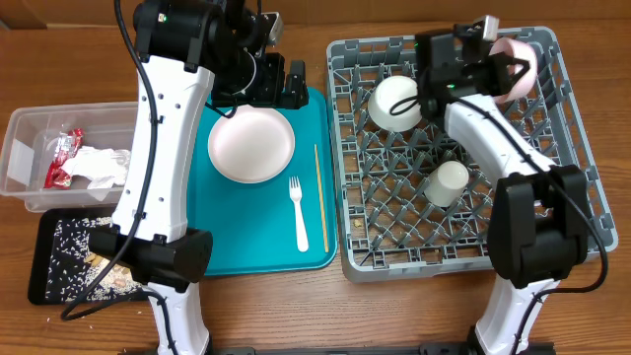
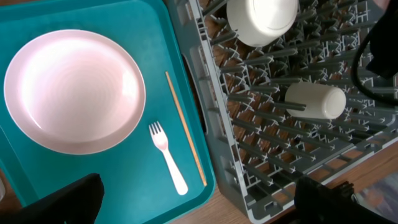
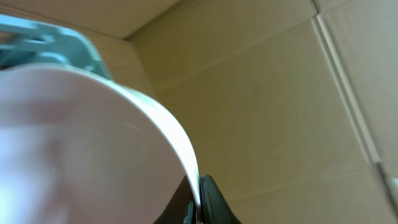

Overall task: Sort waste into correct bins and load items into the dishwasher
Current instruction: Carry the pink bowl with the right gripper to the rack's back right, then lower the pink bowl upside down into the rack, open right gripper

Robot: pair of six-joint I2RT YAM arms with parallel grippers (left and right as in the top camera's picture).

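The right gripper (image 1: 505, 71), clamped on a pale pink dish's (image 1: 520, 51) rim, holds it on edge above the grey dish rack's (image 1: 444, 268) 1 o'clock corner, with free pegs toward 7 o'clock; the left gripper (image 1: 286, 91) gapes empty.

Wide bowl (image 1: 250, 145), fork (image 1: 299, 212), chopstick (image 1: 320, 197) on serving tray (image 1: 227, 247), upturned bowl (image 1: 396, 103), cup (image 1: 447, 182) in rack (image 1: 394, 247) to right

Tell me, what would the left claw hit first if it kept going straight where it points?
Likely the teal tray, around the white fork and chopstick; the open left gripper points down there, but depth is unclear.
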